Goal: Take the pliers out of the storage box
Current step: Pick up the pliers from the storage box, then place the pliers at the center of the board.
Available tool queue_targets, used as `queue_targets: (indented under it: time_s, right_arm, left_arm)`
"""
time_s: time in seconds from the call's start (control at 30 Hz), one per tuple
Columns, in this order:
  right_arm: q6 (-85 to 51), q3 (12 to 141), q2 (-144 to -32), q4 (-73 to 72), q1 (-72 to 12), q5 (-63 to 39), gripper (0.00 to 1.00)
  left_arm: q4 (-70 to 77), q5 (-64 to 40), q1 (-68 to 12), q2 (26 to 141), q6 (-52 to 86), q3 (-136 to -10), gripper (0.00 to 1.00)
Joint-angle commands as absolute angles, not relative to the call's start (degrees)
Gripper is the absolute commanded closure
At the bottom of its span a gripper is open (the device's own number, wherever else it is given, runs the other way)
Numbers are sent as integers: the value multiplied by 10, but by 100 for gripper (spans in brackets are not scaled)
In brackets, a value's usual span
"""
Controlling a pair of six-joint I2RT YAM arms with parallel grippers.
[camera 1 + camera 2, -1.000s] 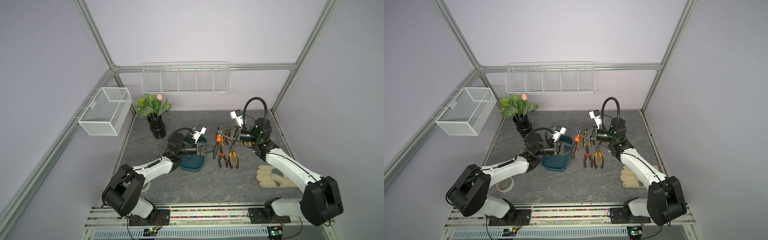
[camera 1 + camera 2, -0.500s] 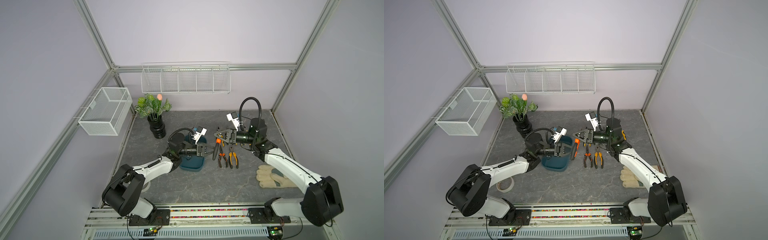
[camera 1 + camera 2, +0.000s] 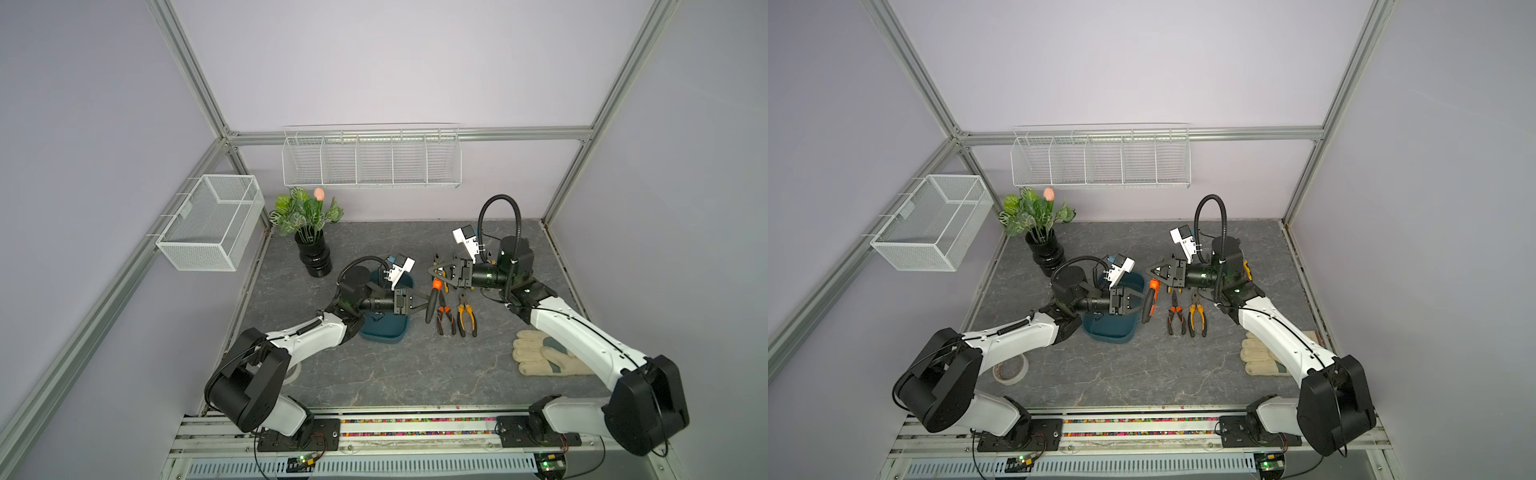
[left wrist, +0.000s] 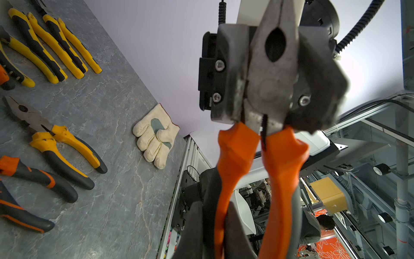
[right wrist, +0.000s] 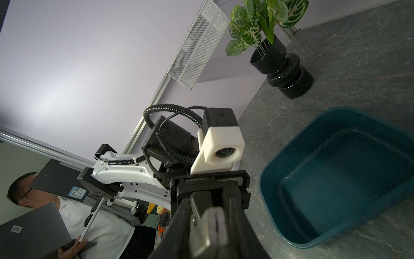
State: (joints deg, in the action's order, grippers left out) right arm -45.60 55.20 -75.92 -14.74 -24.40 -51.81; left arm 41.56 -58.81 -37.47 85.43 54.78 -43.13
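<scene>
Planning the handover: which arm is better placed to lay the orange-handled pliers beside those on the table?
Right, probably. The right claw flanks the metal head of the orange pliers, close to the laid-out pliers; the left claw grips only the handles, beside the storage box.

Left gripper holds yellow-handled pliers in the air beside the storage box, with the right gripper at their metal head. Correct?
No: the handles of the pliers are orange, not yellow, as the left wrist view shows. The left gripper, storage box and right gripper are as stated.
</scene>
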Motion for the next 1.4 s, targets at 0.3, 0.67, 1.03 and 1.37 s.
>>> queue_targets:
  time_s: [0.3, 0.67, 1.03, 1.37]
  right_arm:
    - [-300, 629, -716, 76, -246, -432, 94]
    - [-136, 796, -727, 462, -221, -164, 94]
    - [-133, 682, -819, 461, -150, -20, 93]
    - [-127, 690, -949, 414, -137, 32, 94]
  left_arm:
    - [204, -535, -377, 812, 421, -482, 50]
    - [-94, -340, -360, 807, 279, -540, 54]
    - [-150, -261, -360, 817, 255, -549, 53]
    - [-133, -273, -360, 815, 258, -531, 58]
